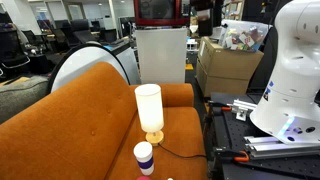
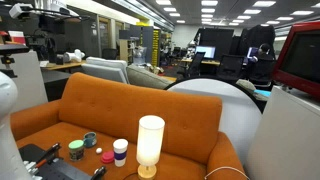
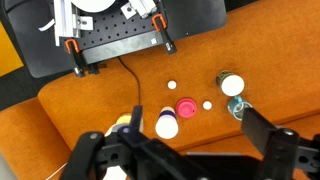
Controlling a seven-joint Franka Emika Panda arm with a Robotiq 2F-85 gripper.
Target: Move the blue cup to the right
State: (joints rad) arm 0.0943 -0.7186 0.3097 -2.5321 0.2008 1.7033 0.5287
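Robot arm: white, at the left edge in an exterior view.
Black board: perforated, held by orange-tipped clamps, at the left end of the seat; a dark cable runs from it across the cushion.
Small clutter: a green-topped jar and a teal-blue mug sit left of the cup. In the wrist view a pink disc, two white dots and a white-lidded jar lie scattered near it, none touching it.
White cup: upright on the seat with a white top and a dark blue-purple band, just left of the lamp and apart from it. In the wrist view it stands just below the pink disc.
Lamp: tall cream cylinder shade on a yellowish base, much taller than the cup.
Claw: released, its dark fingers spread wide, above the cup and holding nothing.
Counter: the orange upholstered seat of a sofa, carrying the cup, lamp and small clutter.
Writing: cardboard boxes behind the sofa carry marks too small to read.
Room: an open office-lab with ceiling light strips, desks, monitors and a white panel behind the backrest.
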